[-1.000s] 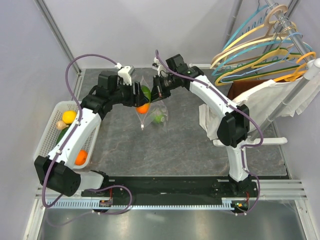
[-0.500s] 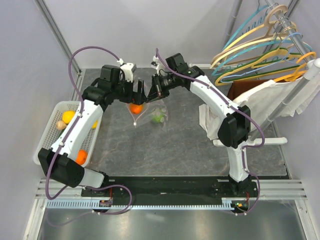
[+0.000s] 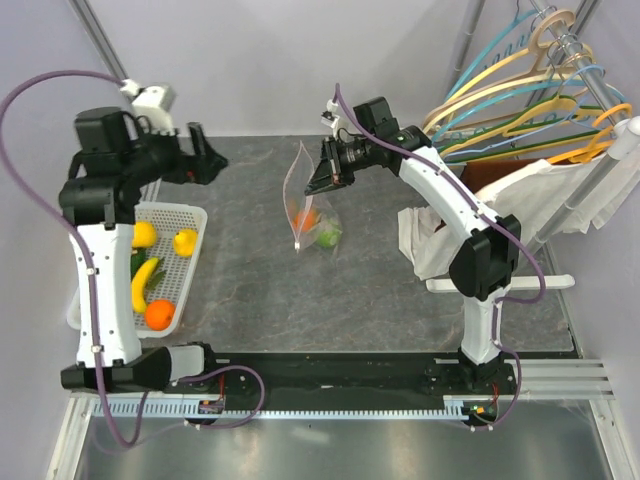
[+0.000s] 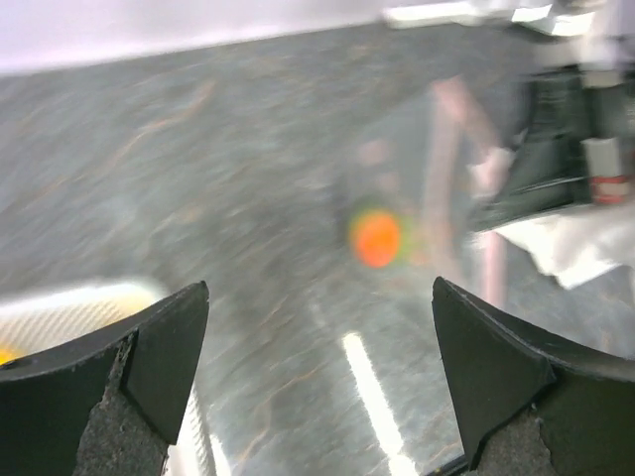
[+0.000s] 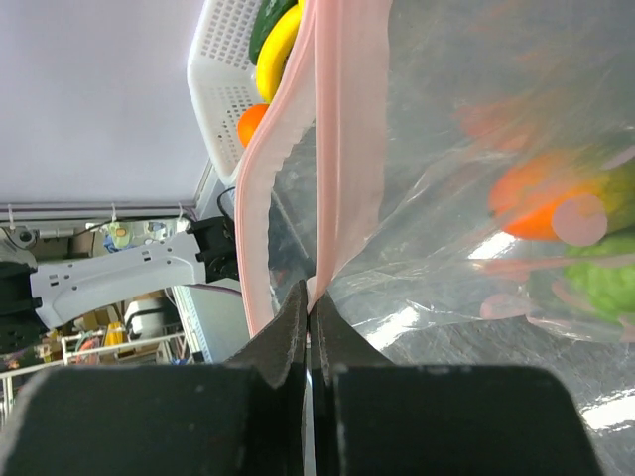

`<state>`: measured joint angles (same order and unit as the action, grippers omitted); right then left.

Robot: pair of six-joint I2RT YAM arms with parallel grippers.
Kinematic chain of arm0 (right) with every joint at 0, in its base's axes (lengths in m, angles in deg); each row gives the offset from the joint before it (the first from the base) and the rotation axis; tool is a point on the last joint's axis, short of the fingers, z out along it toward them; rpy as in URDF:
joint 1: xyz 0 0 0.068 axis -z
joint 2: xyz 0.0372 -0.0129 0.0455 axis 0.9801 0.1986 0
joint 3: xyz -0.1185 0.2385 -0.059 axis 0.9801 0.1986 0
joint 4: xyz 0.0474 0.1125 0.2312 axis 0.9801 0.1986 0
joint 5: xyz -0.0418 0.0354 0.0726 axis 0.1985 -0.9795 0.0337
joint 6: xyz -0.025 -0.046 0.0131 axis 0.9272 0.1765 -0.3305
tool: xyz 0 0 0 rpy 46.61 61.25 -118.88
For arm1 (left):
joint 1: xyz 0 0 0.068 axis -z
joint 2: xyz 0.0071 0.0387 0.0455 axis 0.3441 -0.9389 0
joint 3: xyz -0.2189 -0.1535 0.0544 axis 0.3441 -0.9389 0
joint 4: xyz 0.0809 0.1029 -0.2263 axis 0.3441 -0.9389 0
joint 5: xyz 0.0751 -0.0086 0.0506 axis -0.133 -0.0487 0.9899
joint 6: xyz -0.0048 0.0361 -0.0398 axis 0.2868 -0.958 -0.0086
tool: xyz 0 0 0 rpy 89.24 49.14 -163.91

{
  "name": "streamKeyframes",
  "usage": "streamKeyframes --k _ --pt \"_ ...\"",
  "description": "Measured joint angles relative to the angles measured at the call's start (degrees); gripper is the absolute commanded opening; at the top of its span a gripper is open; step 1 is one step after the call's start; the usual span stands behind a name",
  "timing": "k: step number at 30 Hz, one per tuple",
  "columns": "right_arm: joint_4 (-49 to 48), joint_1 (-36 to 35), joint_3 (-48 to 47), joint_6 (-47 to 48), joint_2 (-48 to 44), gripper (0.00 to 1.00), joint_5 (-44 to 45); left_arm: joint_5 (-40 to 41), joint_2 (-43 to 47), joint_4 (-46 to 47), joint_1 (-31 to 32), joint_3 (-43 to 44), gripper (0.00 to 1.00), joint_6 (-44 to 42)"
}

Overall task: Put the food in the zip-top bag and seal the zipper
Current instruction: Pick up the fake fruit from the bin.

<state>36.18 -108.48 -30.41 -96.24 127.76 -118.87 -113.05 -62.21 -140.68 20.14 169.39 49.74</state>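
Observation:
The clear dotted zip-top bag (image 3: 310, 200) hangs upright over the table with its mouth open. My right gripper (image 3: 326, 176) is shut on one lip of the pink zipper (image 5: 347, 119). An orange piece of food (image 3: 306, 218) and a green piece (image 3: 326, 237) lie in the bottom of the bag. In the right wrist view the orange piece (image 5: 531, 203) and the green piece (image 5: 595, 278) show through the plastic. My left gripper (image 3: 205, 162) is open and holds nothing, far left of the bag and above the basket's far end. The blurred left wrist view shows the orange piece (image 4: 377, 238).
A white mesh basket (image 3: 190, 215) at the left edge holds yellow food (image 3: 185, 241), a green piece (image 3: 135, 262) and an orange piece (image 3: 158, 314). Coloured hangers (image 3: 520, 100) and white cloth (image 3: 540, 200) fill the right side. More white cloth (image 3: 413, 240) lies beside the right arm.
My left gripper opened at the bag's mouth and the orange piece dropped inside. The left arm then swung back left over the basket. My right gripper kept its hold on the zipper.

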Motion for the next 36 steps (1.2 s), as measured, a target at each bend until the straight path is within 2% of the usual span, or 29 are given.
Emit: streamKeyframes --k 4,9,13,15,29,36 --pt "-0.1 0.8 0.9 0.0 -0.5 0.00 0.0 -3.6 0.8 -4.4 -13.8 -5.7 0.99 -4.4" --pt "-0.1 0.8 1.2 0.0 -0.5 0.00 0.0 -5.5 -4.5 -9.3 -25.2 -16.3 0.92 -11.2" --pt "-0.1 0.7 1.8 0.1 -0.5 0.00 0.0 -5.9 -11.1 -11.1 -32.4 -19.2 0.87 -13.8" --pt "-0.1 0.7 2.0 0.1 -0.5 0.00 0.0 -5.1 -13.3 -10.7 -33.5 -20.1 0.91 -13.8" --pt "0.4 0.7 2.1 1.6 -0.5 0.00 0.7 5.2 -19.1 4.2 -30.7 -27.5 0.92 -12.9" --pt "2.3 0.7 2.6 4.3 -1.1 0.00 2.7 6.2 -23.5 9.7 -29.3 -30.9 0.93 -12.9"
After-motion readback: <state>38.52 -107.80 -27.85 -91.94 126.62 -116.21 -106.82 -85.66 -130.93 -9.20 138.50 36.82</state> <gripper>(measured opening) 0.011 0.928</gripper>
